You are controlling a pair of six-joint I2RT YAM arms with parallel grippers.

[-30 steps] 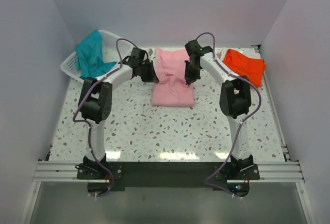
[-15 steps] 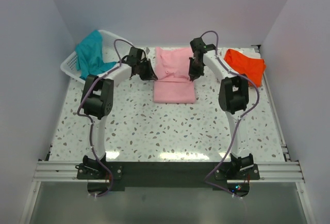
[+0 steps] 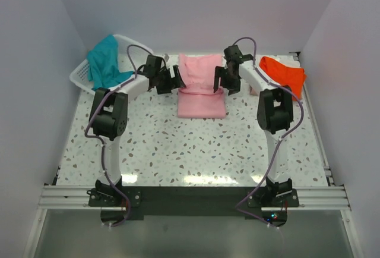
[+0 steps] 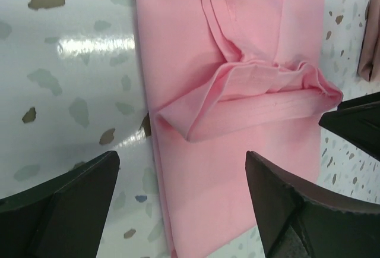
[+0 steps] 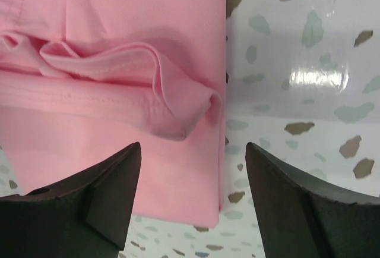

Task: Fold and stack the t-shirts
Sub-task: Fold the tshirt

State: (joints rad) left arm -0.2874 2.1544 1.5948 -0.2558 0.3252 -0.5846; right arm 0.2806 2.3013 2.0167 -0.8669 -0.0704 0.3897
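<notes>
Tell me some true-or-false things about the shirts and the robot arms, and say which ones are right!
1. The pink t-shirt lies folded on the table between the two arms. True.
2. The left end effector is squeezing the pink t-shirt. False: it is open over the cloth and holds nothing.
3. The teal t-shirt is draped over the white basket. True.
4. The orange t-shirt is stacked on the pink one. False: it lies on another cloth at the far right of the table.
5. The right end effector is open. True.
</notes>
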